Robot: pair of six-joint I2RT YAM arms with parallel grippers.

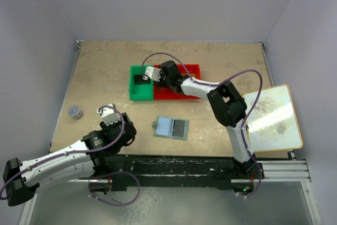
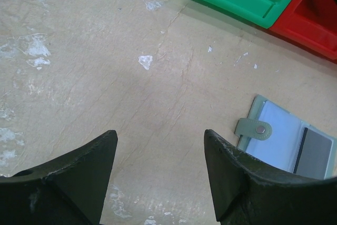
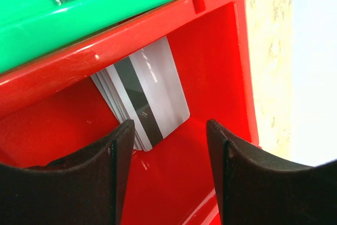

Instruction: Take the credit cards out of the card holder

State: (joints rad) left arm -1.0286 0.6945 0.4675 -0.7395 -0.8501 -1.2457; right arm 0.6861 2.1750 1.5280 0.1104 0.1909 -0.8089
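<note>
L gripper (image 2: pixel 160 146) spread, empty, low over counter (image 2: pixel 79 51). Next, holder (image 1: pixel 171 127) lies open mid-counter, apart from both arms; one dark card (image 1: pixel 180 127) seems left inside. Far: R gripper (image 3: pixel 169 130) spread, empty, over red bin (image 3: pixel 221 51), cards (image 3: pixel 152 88) stacked inside. Mostly done, prob. one to go.

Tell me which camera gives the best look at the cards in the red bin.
Right wrist: the stack of cards sits in the red bin, magnetic stripe showing, beyond the open right gripper. In the top view the right arm covers them; the left wrist view catches only the bin's corner.
</note>
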